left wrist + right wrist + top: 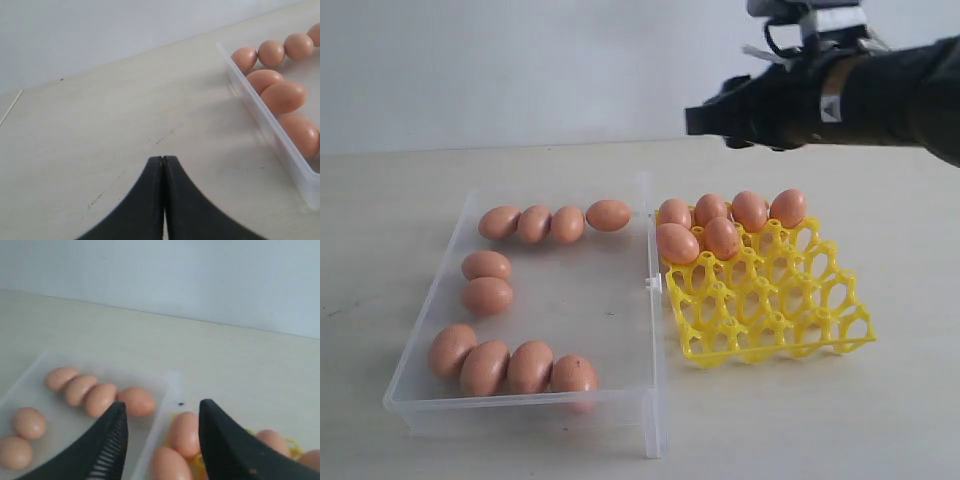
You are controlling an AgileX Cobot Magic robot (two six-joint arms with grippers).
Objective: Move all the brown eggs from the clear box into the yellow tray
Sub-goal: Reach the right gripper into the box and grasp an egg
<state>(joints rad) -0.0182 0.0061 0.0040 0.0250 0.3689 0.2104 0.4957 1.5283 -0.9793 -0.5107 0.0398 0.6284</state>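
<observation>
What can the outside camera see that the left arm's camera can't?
Only the outside camera shows the yellow tray with six brown eggs in it, and the right arm up in the air. Only the left wrist camera shows the left gripper, its jaws pressed shut. Both show the clear box, some brown eggs lying inside it, and the pale table.

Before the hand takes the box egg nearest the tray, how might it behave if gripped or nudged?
The egg looks smooth and oval: probably rolls if nudged, may slip in a weak grip. The clear box floor looks flat, so little holds it still.
</observation>
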